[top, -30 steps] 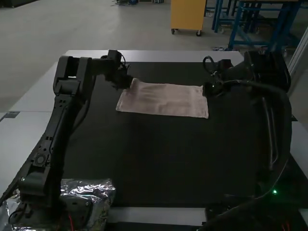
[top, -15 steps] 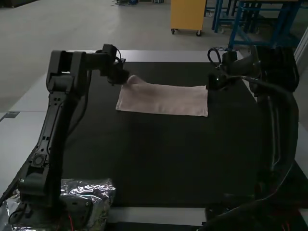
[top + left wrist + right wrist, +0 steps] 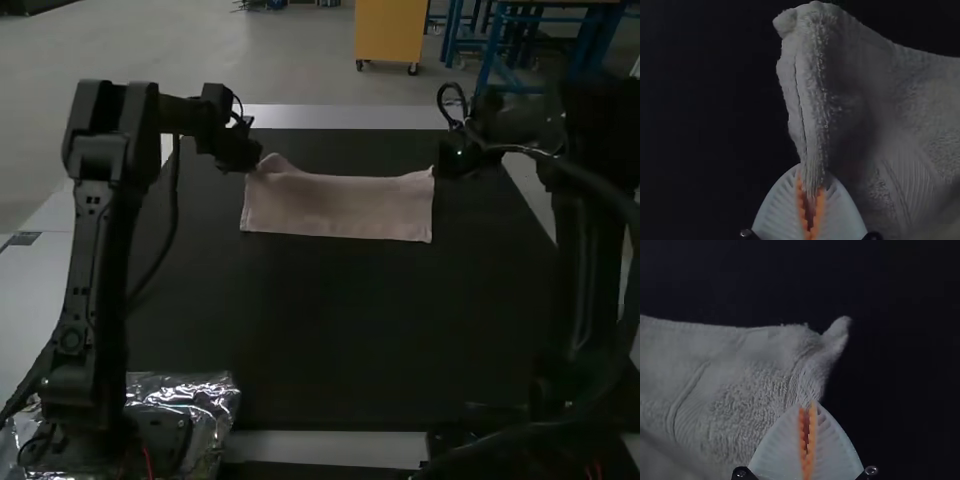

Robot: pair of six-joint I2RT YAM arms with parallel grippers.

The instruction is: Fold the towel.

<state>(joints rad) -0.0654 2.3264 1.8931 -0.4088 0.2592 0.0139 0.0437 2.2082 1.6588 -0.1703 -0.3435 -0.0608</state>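
Note:
The pale towel lies as a wide strip toward the far side of the black mat, folded as far as I can tell, with both far corners raised. At its far left corner is my left gripper; in the left wrist view that gripper is shut on a doubled edge of the towel. Beside the far right corner stands my right gripper. The right wrist view has this gripper shut, its tips pinching the towel near a pointed corner.
The black mat stretches between the arms on a white table. A crinkled silvery bag lies around the left arm's base.
Both grippers have risen and moved apart, the left one leftward, the right one rightward. The towel's far corners went along and rose, while its near edge stayed almost still.

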